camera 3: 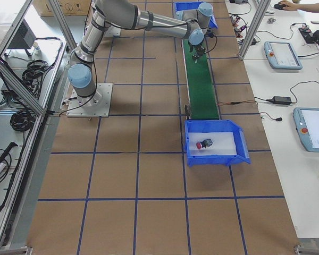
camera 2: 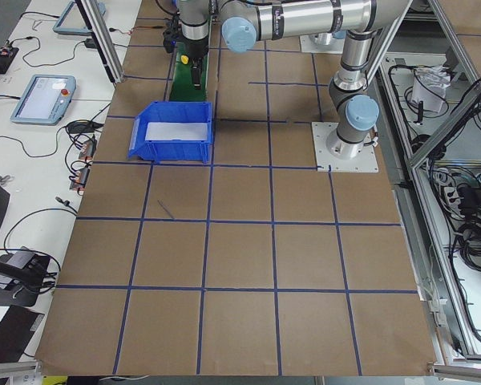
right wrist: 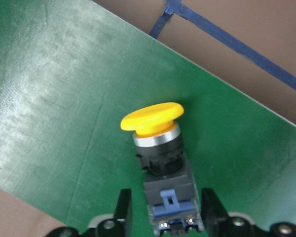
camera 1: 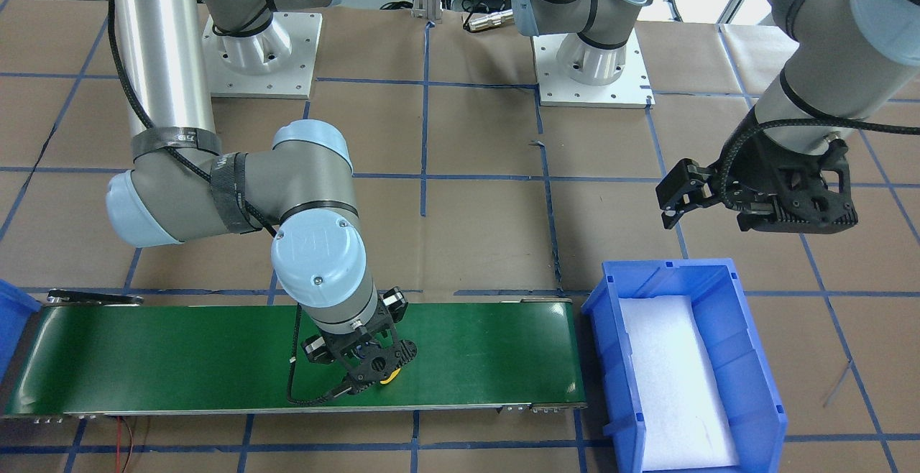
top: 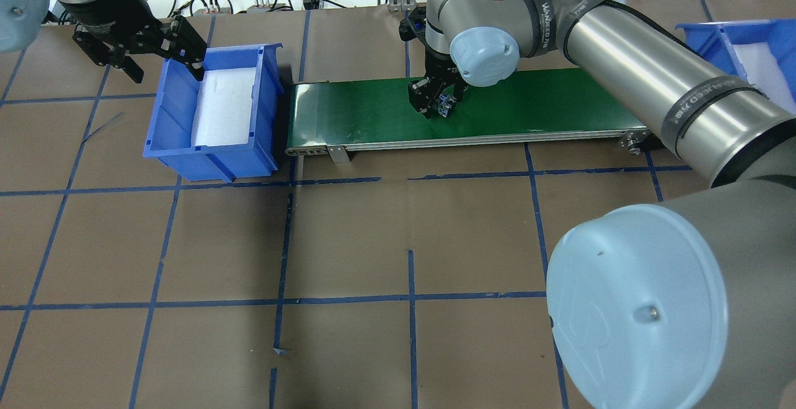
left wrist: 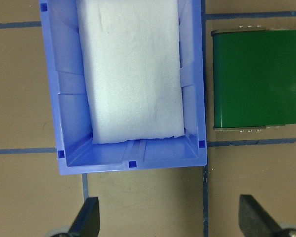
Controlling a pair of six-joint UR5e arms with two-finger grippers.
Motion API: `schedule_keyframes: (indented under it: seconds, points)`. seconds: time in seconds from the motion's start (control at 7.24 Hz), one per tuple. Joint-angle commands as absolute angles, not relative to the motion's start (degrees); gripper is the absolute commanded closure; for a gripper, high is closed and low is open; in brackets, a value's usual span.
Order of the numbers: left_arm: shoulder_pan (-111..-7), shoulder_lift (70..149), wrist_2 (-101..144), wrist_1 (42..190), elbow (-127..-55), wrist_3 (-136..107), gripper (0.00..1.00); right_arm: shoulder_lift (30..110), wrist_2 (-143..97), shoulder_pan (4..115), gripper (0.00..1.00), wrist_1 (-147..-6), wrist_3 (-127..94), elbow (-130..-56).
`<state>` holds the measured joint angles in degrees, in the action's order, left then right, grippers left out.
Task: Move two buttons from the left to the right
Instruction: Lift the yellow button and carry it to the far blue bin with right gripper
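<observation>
Yellow button (right wrist: 160, 148) is the only one left to move, so that's where my attention is. Table (top: 373, 241) is brown paper with a blue tape grid, and the green conveyor belt (camera 1: 180, 358) runs across it between two blue bins. Left bin (left wrist: 64, 98) shows nothing but white foam. Right bin (camera 3: 218, 159) has the red button (camera 3: 202, 144) lying on its foam, so I'd call the job roughly half done.

My left gripper (left wrist: 170, 219) hangs just beside the left bin, fingers spread wide with nothing in them, well apart from the action. My right gripper (right wrist: 164, 210) is the near one, down over the belt around mid-length.

The yellow button looks to be lying on its side on the belt. Its long axis runs straight out from my right wrist, with the grey-blue base between my fingers (right wrist: 123, 207) and the cap pointing away. Fingers are narrow, one either side of the base, but there's a sliver of green showing on each side, so I reckon I'm not clamped yet.

Next move should just be a squeeze across the base, no turning needed. Main worry is it rolling on that round cap when I pinch.
</observation>
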<state>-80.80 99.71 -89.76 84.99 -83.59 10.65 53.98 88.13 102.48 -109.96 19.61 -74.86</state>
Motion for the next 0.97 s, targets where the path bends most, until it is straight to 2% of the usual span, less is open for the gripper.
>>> schedule_keyframes:
  seconds: [0.0,0.28,0.83]
  points:
    - [-81.03,99.76,-89.47,84.99,-83.58,10.72,0.0,54.67,88.24,100.38,0.92,-108.55,20.83,-74.45]
    - [-81.04,99.76,-89.56,84.9,-83.58,10.72,0.0,56.06,88.59,96.09,0.92,-108.02,20.48,-73.92]
    - [-81.12,100.02,-89.47,84.99,-83.59,10.72,0.0,62.04,88.59,79.15,0.91,-102.14,27.65,-74.09]
